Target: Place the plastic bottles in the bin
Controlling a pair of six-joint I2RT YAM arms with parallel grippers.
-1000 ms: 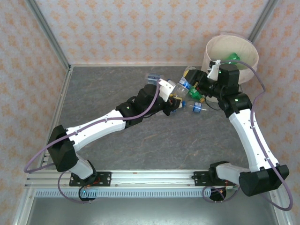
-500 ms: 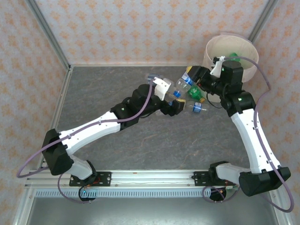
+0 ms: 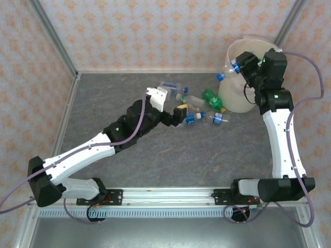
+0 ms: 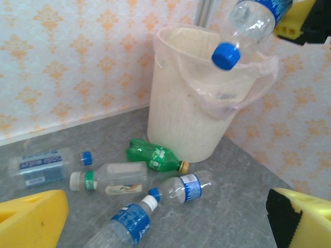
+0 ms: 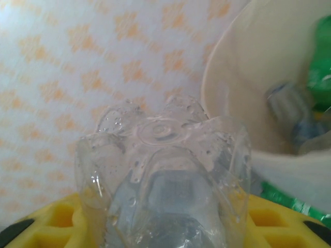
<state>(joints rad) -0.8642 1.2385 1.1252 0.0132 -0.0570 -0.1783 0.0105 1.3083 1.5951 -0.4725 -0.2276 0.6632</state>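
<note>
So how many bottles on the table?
5. Green bottle beside the bin; white-capped bottle; two blue-labelled bottles nearer the arms; a clear bottle near the wall. Arms may hide more.

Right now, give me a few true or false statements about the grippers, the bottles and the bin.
1. The right gripper holds a clear bottle. True.
2. The left gripper is shut on a bottle. False: it is open and holds nothing.
3. The green bottle stands upright. False: it lies on its side beside the bin.
4. Other bottles lie on the table. True.
</note>
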